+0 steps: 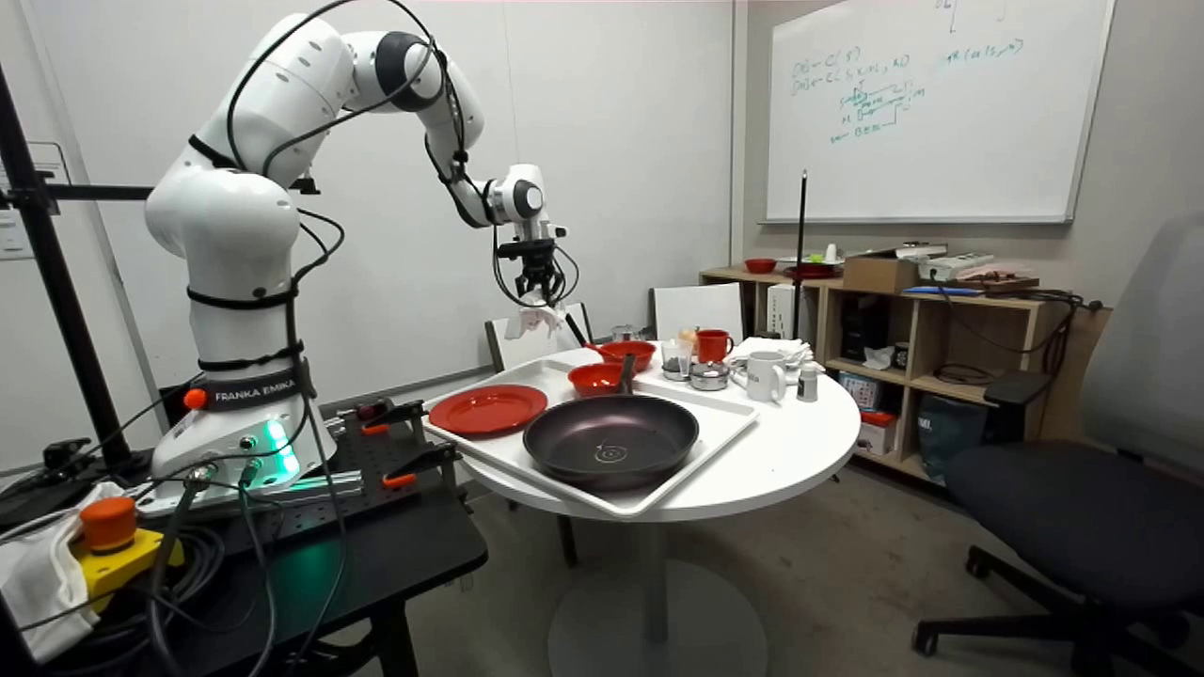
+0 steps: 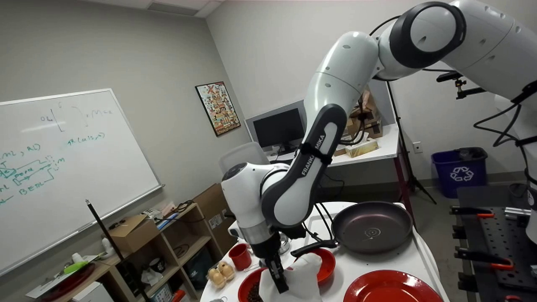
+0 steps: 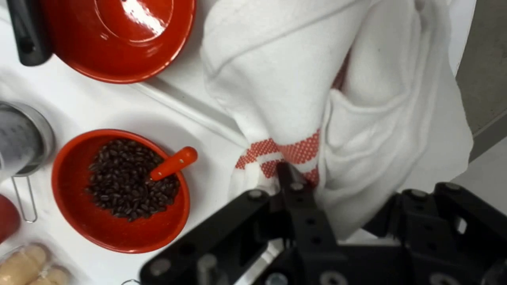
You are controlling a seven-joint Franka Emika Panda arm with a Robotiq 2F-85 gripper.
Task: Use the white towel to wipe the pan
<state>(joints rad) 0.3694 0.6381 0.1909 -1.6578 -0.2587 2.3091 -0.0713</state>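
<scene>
While the white towel hangs in the air from your claw, its weight rests on a small pinch: in the wrist view the tips are together, clamped on a fold beside red stripes, and loose fabric spreads toward twelve and two o'clock. You have it apart from the pan, which sits, round and dark, on a white tray at five o'clock from the towel in an exterior view, so the wiping seems yet to begin. A red plate lies just past nine o'clock from the pan.

From your claw in the wrist view, nine o'clock holds a red bowl of dark beans, a short orange-red handle leaning over its rim. If you travel low, the dangling towel may snag that handle and spill the beans. At ten o'clock the pan's handle overlaps another red bowl; whether they touch, you cannot tell. Push hard sideways and the pan may slide, so its handle could knock that bowl. Rubbing could also drag the soft towel out of your grip, since one fold carries it.
</scene>
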